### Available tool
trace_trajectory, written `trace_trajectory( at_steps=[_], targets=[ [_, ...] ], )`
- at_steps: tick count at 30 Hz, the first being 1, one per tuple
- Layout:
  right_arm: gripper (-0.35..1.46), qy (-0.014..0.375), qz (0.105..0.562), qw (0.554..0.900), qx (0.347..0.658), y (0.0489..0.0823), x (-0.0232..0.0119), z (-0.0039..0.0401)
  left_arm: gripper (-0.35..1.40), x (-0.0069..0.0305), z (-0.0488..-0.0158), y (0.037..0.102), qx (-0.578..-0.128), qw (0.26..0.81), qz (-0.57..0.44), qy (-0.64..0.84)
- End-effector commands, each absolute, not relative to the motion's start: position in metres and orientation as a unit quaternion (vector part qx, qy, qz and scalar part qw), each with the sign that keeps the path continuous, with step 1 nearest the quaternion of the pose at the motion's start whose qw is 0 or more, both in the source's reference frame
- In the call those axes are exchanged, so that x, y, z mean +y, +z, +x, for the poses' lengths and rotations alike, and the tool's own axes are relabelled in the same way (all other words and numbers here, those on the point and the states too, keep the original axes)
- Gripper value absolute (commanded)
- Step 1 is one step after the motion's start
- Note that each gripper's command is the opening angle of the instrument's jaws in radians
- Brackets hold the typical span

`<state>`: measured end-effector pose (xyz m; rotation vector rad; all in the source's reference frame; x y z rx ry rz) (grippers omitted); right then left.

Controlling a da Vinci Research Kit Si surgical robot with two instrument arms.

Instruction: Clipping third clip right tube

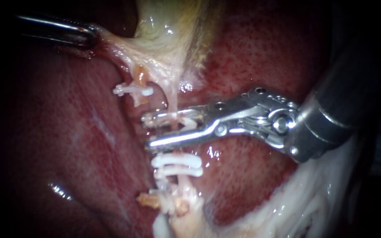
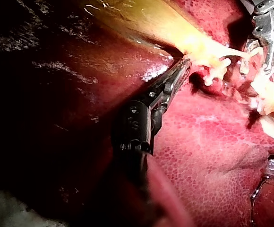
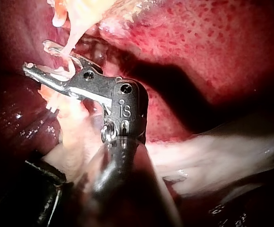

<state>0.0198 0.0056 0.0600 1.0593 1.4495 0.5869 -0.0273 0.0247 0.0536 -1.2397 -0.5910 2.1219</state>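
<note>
Endoscope view: right tool (image 1: 147, 131) enters on its shaft from the right, jaws apart with a clear gap between them. The right tube (image 1: 171, 103) runs down from the gallbladder (image 1: 164, 22) and passes straight through that gap, so the jaws straddle it, 1 on each side. A pale loaded clip (image 1: 168, 116) lies along the inner face of the upper jaw; cannot tell whether it reaches the lower jaw. Just beyond the lower jaw, on the same tube, sit 2 white clips, the nearer clip (image 1: 176, 161) close beside the jaw and the farther clip (image 1: 178, 172) touching or nearly touching it. On the far side of the upper jaw, off the tip, a separate clip (image 1: 133, 90) crosses a short orange tube stub (image 1: 141, 79). Left tool (image 1: 92, 36) comes in from the upper left, well apart from the right tool, jaws clamped on a strand of pale tissue (image 1: 111, 42) that is stretched taut toward the gallbladder. Liver (image 1: 252, 61) lies red and wet behind both tools. Right wrist view: right tool (image 3: 37, 56) with both jaws spread and the tube between them. Left wrist view: left tool (image 2: 184, 66) closed on the pale strand
</note>
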Motion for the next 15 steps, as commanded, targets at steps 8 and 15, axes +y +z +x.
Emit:
trace_trajectory(
  at_steps=[8, 15],
  targets=[
    [-0.35, 0.257, 0.478, 0.582, 0.605, 0.0600, 0.0056, 0.0195, -0.35, 0.0247, -0.0273, 0.0536, -0.223, 0.302, -0.467, 0.800],
    [-0.35, 0.258, 0.477, 0.587, 0.602, 0.0602, 0.0056, 0.0195, -0.35, 0.0247, -0.0273, 0.0536, -0.223, 0.302, -0.467, 0.800]
  ],
)
